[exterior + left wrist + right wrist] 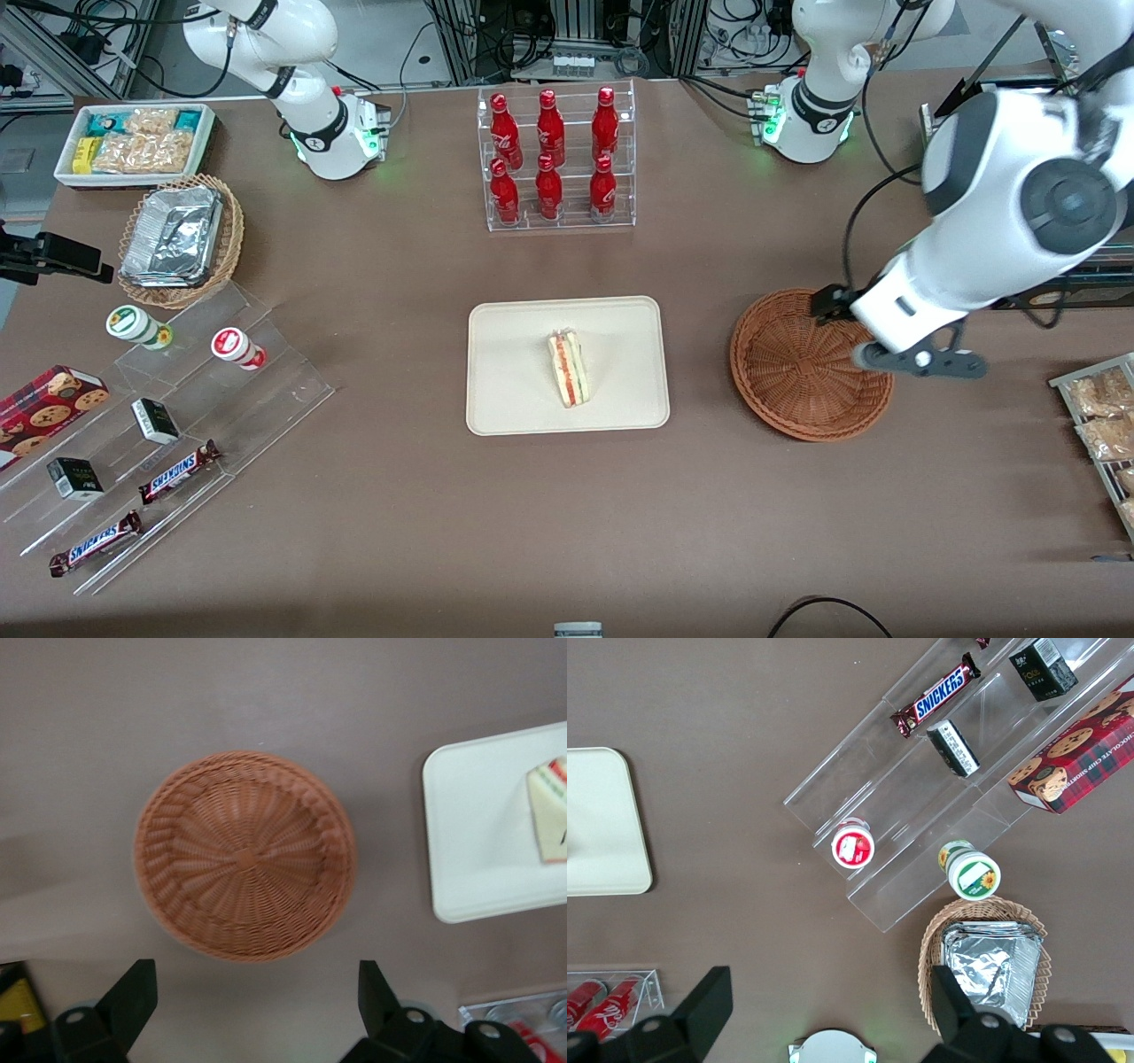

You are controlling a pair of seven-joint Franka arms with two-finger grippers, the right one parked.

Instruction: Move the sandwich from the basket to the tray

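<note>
Front view: the sandwich [569, 368] lies on the tray [505, 390]; the gripper [921, 361] hangs over the bare wicker basket [797, 372]. Left wrist view: its fingers [133, 997] spread wide, holding nothing, above the basket [244, 855].

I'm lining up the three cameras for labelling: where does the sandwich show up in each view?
Front view: the sandwich lies on the tray, apart from the empty basket under the gripper.
Left wrist view: only a corner of the sandwich shows, on the tray, with the gripper open.
Right wrist view: not in it.
Shared landmark: the tray.
</note>
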